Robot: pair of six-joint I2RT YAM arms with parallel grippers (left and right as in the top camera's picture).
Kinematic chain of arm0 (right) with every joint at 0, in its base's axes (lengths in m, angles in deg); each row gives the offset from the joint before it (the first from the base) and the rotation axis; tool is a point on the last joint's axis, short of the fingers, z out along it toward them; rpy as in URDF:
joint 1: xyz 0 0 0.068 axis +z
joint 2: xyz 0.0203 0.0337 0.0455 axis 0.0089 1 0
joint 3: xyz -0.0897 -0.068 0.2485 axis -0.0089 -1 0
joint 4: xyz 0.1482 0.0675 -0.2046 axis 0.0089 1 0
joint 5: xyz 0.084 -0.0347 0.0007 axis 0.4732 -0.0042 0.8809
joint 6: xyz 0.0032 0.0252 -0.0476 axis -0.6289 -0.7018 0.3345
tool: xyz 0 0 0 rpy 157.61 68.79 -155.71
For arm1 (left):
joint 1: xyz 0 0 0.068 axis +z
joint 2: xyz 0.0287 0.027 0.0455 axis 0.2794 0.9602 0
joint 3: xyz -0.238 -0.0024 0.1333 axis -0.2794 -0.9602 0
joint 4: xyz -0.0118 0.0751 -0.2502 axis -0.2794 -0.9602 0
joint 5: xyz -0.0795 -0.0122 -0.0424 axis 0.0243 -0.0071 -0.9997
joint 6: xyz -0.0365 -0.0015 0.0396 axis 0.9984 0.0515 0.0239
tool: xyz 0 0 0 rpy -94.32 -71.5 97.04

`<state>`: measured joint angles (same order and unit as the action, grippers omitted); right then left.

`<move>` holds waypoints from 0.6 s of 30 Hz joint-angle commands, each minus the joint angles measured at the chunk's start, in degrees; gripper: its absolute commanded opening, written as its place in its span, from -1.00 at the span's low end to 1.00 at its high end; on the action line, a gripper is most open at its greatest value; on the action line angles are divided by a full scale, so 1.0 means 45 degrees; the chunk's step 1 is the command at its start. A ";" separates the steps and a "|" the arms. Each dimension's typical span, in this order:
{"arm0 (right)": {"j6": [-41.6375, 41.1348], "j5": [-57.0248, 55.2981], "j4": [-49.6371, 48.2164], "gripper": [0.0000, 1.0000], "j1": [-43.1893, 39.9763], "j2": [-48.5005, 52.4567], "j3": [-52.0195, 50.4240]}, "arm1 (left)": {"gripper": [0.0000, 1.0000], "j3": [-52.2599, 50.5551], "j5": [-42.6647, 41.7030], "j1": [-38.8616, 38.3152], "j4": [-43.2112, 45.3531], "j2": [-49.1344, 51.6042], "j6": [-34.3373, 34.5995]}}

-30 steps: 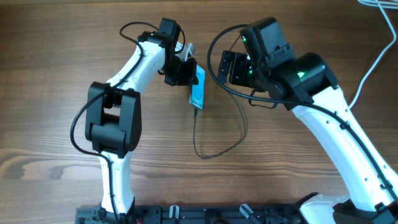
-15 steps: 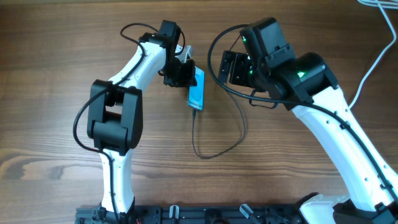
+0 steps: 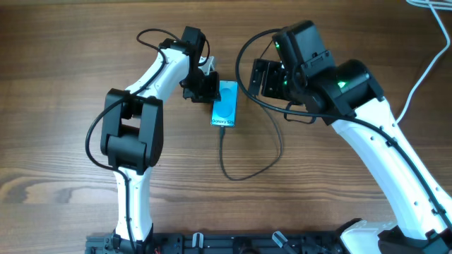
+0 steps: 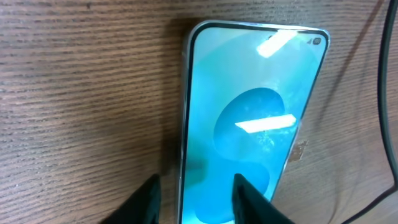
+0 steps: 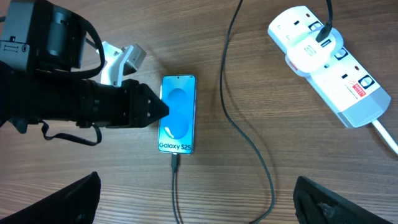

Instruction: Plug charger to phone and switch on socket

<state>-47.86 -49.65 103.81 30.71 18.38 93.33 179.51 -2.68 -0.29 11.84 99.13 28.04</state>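
The phone (image 3: pixel 224 112) lies flat on the wooden table, its teal screen up; it also shows in the right wrist view (image 5: pixel 178 114) and the left wrist view (image 4: pixel 249 118). The charger's thin black cable (image 3: pixel 224 159) has its tip (image 5: pixel 175 162) in the phone's bottom edge and runs in a loop to the white plug (image 5: pixel 309 55) seated in the socket (image 5: pixel 345 87). My left gripper (image 4: pixel 196 202) is open, its fingers straddling the phone's left edge; it also shows from overhead (image 3: pixel 205 86). My right gripper (image 5: pixel 199 199) is open and empty, high above the table.
The socket's thick white cord (image 3: pixel 427 56) runs off the table's far right. The right arm hides the socket in the overhead view. The cable loop (image 5: pixel 249 143) lies between the phone and the socket.
The phone, tilted on its edge in the left gripper a second ago, now lies flat on the table. The left gripper has shifted slightly left. The right arm has not moved.
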 commanded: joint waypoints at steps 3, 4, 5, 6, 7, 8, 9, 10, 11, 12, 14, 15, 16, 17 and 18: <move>0.0636 -0.0364 0.0112 0.99 -0.0918 0.0112 0.0063 | -0.10 -0.0102 0.0155 0.0039 -0.0233 0.0049 0.0204; 0.0816 -0.0355 0.0102 0.99 -0.1253 0.0141 0.0063 | -0.10 -0.0097 0.0102 0.0087 -0.0325 -0.0092 0.0262; 0.1083 -0.0359 0.0049 0.99 -0.1622 0.0199 0.0063 | -0.10 -0.0083 0.0112 0.0151 -0.0398 -0.0272 0.0452; 0.1234 -0.0369 -0.0019 0.99 -0.2059 0.0374 0.0063 | -0.10 0.0073 0.0121 0.0316 -0.0588 -0.0695 0.0724; 0.1224 -0.0364 -0.0049 0.99 -0.2341 0.0510 0.0063 | -0.08 0.0248 0.0146 0.0427 -0.0743 -0.0976 0.0918; 0.1219 -0.0476 -0.0107 0.99 -0.2730 0.0850 0.0063 | -0.06 0.0719 0.0160 0.0670 -0.1112 -0.1622 0.1209; 0.1219 -0.0758 -0.0112 0.99 -0.2953 0.1117 0.0058 | -0.03 0.0952 0.0155 0.0797 -0.1277 -0.1982 0.1224; 0.1219 -0.1098 -0.0117 0.99 -0.3104 0.1336 0.0063 | 0.02 0.1205 0.0160 0.0957 -0.1491 -0.2472 0.1277; 0.1214 -0.1583 -0.0097 1.00 -0.3254 0.1569 0.0063 | 0.06 0.1370 0.0160 0.1088 -0.1632 -0.2909 0.1297; 0.1219 -0.2089 -0.0083 1.00 -0.3385 0.1812 0.0063 | 0.19 0.1472 0.0170 0.1229 -0.1734 -0.3400 0.1297; 0.1219 -0.3026 -0.0083 1.00 -0.3657 0.2346 0.0063 | 1.00 0.1486 0.0316 0.1535 -0.1753 -0.4381 0.1297; 0.1214 -0.3123 -0.0097 1.00 -0.3755 0.2501 0.0058 | 1.00 0.1486 0.0505 0.1637 -0.1753 -0.4663 0.1292; 0.1214 -0.3055 -0.0131 0.99 -0.3910 0.2720 0.0063 | 1.00 0.1486 0.1015 0.1758 -0.1749 -0.4988 0.1287; 0.1229 -0.2939 -0.0257 0.99 -0.4129 0.2982 0.0058 | 1.00 0.1481 0.2025 0.1919 -0.1753 -0.5333 0.1292; 0.1404 -0.2778 -0.0534 1.00 -0.4503 0.3366 0.0058 | 1.00 0.1481 0.3104 0.2079 -0.1812 -0.5557 0.1292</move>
<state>-43.05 -59.61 102.98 13.16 30.49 93.33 185.77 0.89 7.65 4.17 76.66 33.52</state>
